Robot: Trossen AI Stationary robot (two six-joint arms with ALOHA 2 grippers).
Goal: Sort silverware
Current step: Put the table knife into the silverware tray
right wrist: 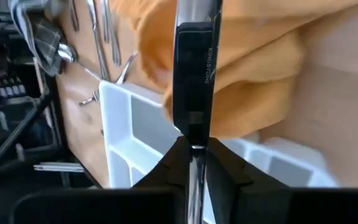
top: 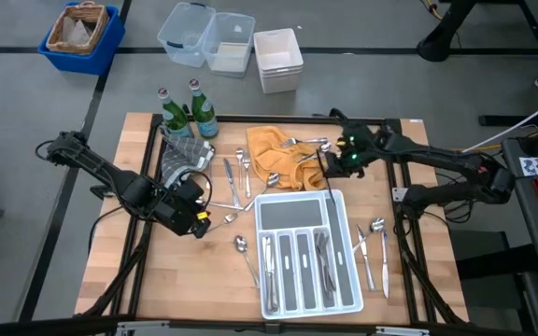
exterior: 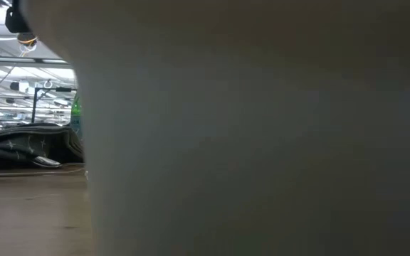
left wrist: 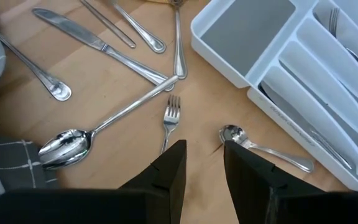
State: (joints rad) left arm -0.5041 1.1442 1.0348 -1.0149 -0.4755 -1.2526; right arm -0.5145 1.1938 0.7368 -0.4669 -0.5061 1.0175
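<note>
My right gripper (top: 328, 163) is over the far end of the white tray (top: 344, 210), shut on a table knife (right wrist: 194, 62) that sticks out on both sides of its fingers, in front of the orange cloth (top: 278, 149). My left gripper (left wrist: 204, 149) is open, high over the wood left of the tray, also seen in the high view (top: 204, 219). A small fork (left wrist: 171, 112) lies just ahead of one finger, its handle running under it. A spoon (left wrist: 235, 134) lies by the other. More forks, spoons and knives lie loose (top: 236, 177) and in the tray's slots (top: 323, 257). My right gripper pinches the knife between its two fingers at the narrow part (right wrist: 194, 138) below the stamped flat face. The knife lies crosswise to the fingers, lifted clear. One end reaches over the tray's far compartment (top: 332, 198).
Two green bottles (top: 187, 114) stand at the table's far left, with a grey checked cloth (top: 180, 159) beside them. More silverware lies right of the tray (top: 372, 247). A blue bin (top: 80, 37) and plastic tubs (top: 208, 39) sit beyond the table. A pale surface (exterior: 262, 128) blocks most of the low view.
</note>
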